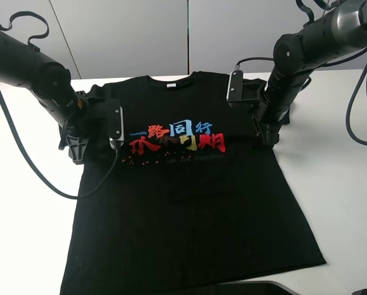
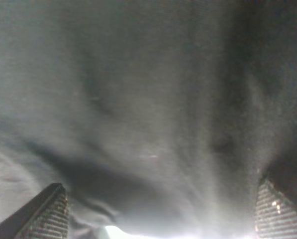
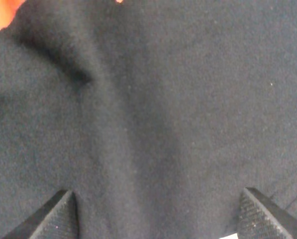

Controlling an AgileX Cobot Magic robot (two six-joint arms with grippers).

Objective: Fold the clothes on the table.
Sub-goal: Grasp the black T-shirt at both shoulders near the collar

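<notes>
The black T-shirt [image 1: 189, 203] lies flat and face up on the white table [image 1: 343, 184], collar at the far side, with red, blue and yellow characters [image 1: 177, 138] on the chest. My left gripper [image 1: 76, 149] points down at the shirt's left sleeve. In the left wrist view it [image 2: 160, 219] is open, fingers wide apart, with wrinkled black fabric [image 2: 148, 114] between them. My right gripper [image 1: 267, 136] points down at the shirt's right sleeve and armpit. In the right wrist view it [image 3: 158, 219] is open over black fabric [image 3: 163, 124]. Neither gripper holds cloth.
Bare white tabletop [image 1: 23, 209] lies on both sides of the shirt. Black cables [image 1: 48, 178] hang from both arms near the table. A dark object [image 1: 257, 287] shows at the front edge below the hem.
</notes>
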